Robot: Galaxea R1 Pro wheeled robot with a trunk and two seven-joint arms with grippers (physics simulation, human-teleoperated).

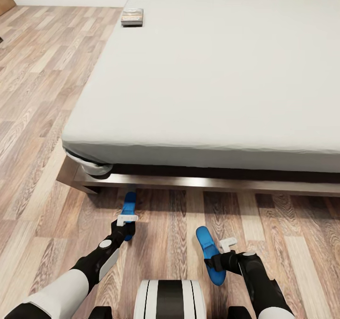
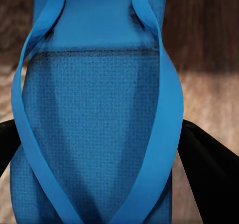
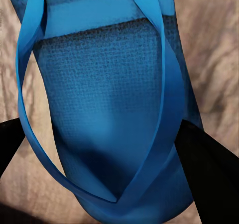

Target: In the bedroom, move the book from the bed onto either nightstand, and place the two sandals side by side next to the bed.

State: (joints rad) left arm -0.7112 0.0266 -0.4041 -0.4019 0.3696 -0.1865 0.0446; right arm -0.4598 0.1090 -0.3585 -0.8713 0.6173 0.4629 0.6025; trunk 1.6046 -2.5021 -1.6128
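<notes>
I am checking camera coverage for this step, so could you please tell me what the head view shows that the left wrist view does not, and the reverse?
The head view alone gives the bed, the book near its far left corner, the right gripper at the second sandal, and the left gripper. The left wrist view alone gives a close look at the first sandal's woven sole texture and V-shaped straps, with a dark finger on each side. Both share that first sandal and the wood floor.
</notes>
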